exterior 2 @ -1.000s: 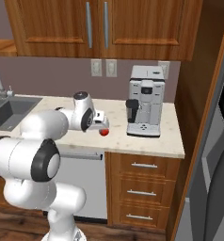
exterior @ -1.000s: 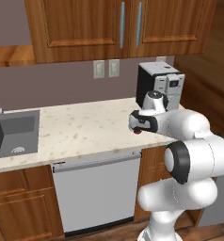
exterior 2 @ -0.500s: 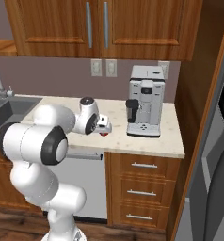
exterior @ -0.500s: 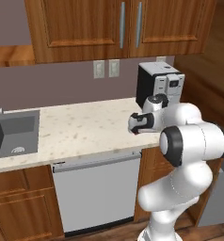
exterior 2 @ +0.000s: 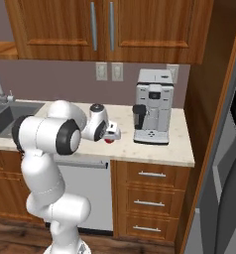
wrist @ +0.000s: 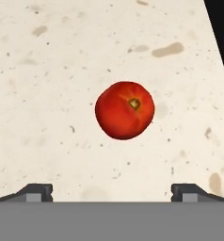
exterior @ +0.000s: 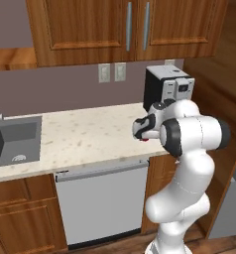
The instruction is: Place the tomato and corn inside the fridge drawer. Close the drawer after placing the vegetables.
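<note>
The gripper point(wrist: 112, 190) hangs over the bench point(wrist: 48, 70) with its fingertips point(wrist: 36, 190) spread wide apart, holding nothing. Past them the tomato point(wrist: 125, 116) rests on the speckled stone. Farther back stands the coffee machine point(exterior 2: 152, 106).

Glossy white rounded arm links point(exterior: 189, 163); dark grey joint caps; small dark end effector point(wrist: 112, 190) fingertips
</note>
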### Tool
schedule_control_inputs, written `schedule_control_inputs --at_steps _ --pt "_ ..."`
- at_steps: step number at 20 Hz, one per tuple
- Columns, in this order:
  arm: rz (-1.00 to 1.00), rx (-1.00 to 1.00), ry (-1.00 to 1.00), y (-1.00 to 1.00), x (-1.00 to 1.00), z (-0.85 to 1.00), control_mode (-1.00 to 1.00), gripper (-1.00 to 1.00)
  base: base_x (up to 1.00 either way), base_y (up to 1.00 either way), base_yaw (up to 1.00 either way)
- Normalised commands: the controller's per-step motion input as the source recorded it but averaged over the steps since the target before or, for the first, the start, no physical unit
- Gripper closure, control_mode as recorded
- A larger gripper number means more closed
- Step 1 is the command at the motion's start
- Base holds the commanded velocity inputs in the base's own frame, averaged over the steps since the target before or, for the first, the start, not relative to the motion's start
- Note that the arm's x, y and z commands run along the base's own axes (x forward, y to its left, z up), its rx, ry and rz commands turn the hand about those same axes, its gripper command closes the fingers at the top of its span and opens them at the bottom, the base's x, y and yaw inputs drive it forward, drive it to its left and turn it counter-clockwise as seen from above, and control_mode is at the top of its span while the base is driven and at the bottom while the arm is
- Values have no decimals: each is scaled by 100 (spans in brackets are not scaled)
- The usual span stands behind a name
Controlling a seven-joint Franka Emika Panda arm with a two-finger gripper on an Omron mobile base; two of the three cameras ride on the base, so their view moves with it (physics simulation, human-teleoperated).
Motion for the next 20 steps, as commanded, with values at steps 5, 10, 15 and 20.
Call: schedule_control_inputs --at_steps 5,10,15,20 --pt "0 1 0 -14 29 -23 -100 -100 0 0 0" --pt "0 0 0 -3 32 -15 -100 -100 0 0 0" --pt "0 0 0 0 24 -15 -100 -100 0 0 0" --pt "0 0 0 0 23 -16 -100 -100 0 0 0"
